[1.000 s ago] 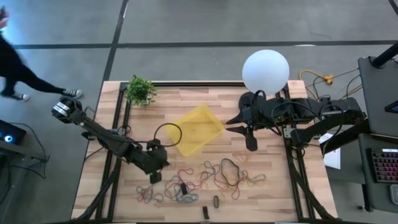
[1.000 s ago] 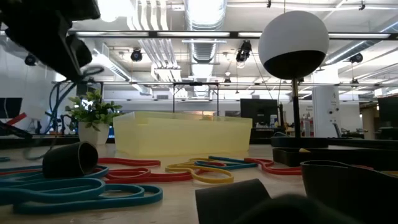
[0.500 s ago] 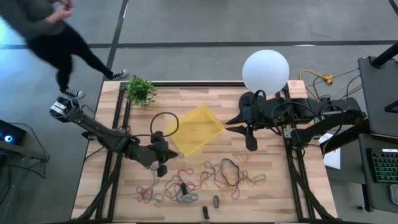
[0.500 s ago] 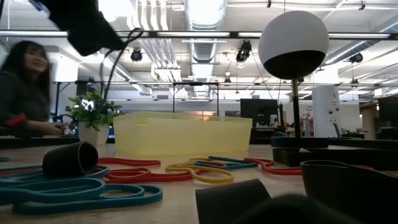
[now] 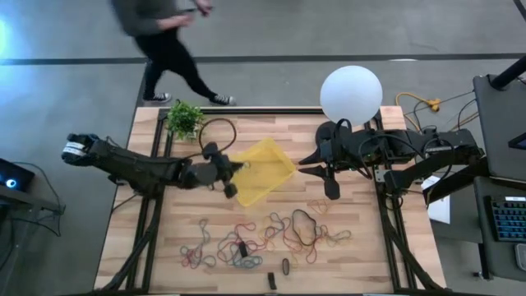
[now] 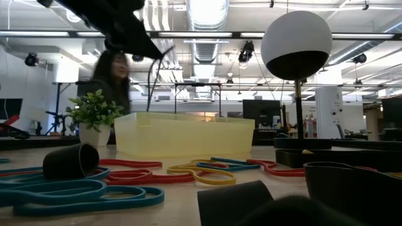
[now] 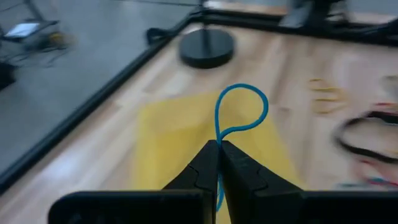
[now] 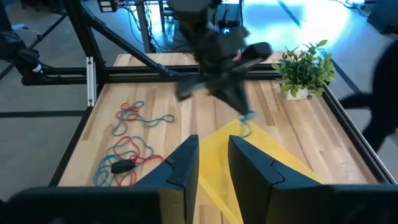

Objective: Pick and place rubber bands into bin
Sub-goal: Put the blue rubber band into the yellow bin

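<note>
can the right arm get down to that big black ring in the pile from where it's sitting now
Probably yes. The right pincer hangs just behind the black ring, with only bare table between them; the lamp stands behind it, out of the way.

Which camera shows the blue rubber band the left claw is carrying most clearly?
The left wrist view: the blue rubber band loops up from the shut left claw, above the yellow bin. The right wrist view shows it small and far off; the high view shows only the claw at the bin's edge; the low view shows it only as a thin dark loop.
</note>
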